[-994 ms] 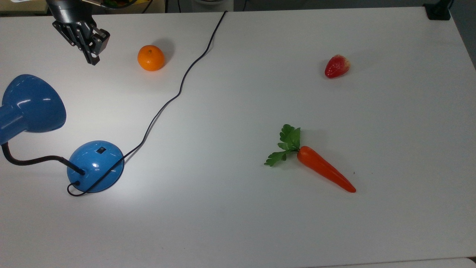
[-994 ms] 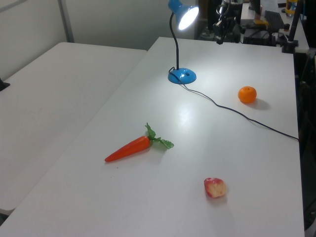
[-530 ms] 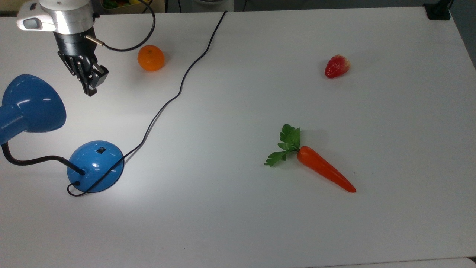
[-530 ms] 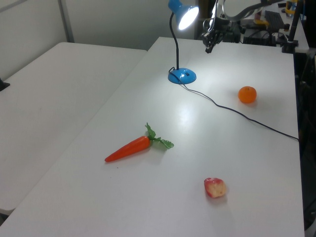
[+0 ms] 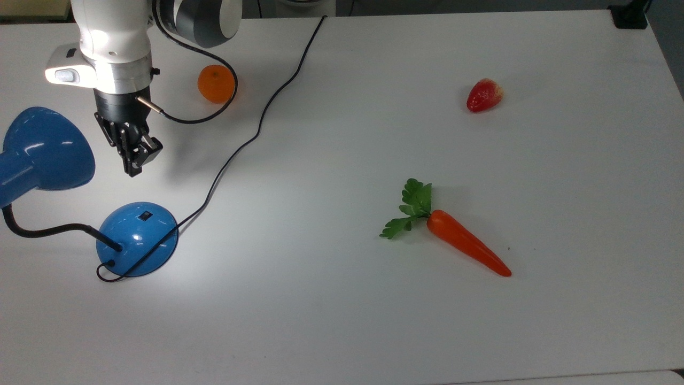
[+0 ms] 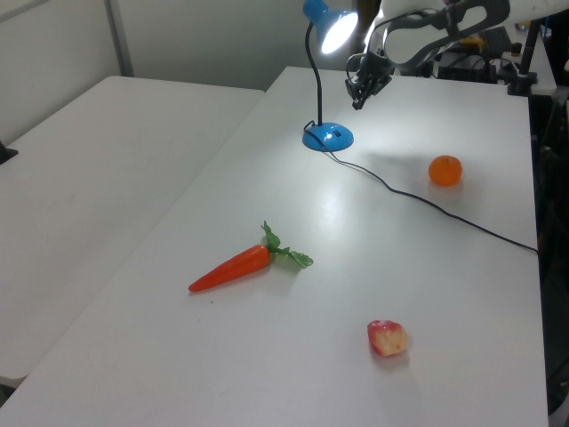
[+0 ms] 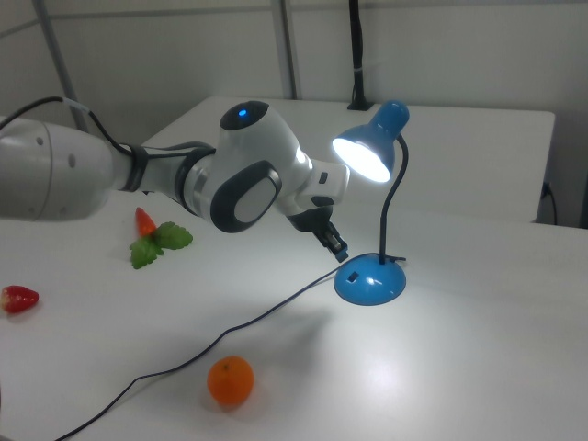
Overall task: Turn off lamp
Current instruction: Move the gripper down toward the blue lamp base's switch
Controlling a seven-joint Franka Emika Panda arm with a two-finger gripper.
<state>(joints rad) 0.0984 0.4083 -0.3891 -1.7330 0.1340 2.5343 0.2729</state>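
The lamp is lit: its blue cone shade (image 5: 45,149) (image 7: 367,152) glows and throws a bright patch on the white table. A black bendy neck (image 5: 48,231) joins the shade to the domed blue base (image 5: 137,239) (image 6: 327,136) (image 7: 369,280). On top of the base is a small black switch (image 5: 145,216). My gripper (image 5: 133,168) (image 6: 356,102) (image 7: 339,250) hangs shut and empty, pointing down. It is above the table just beyond the base, apart from it and beside the shade.
The lamp's black cord (image 5: 256,131) snakes from the base to the table's far edge. An orange (image 5: 216,84) lies beside the arm. A strawberry (image 5: 484,95) and a carrot (image 5: 465,243) lie on the top view's right half.
The arm has come in from the table's far edge. The gripper has travelled down the top view, past the orange, toward the lamp base. The lamp stays lit.
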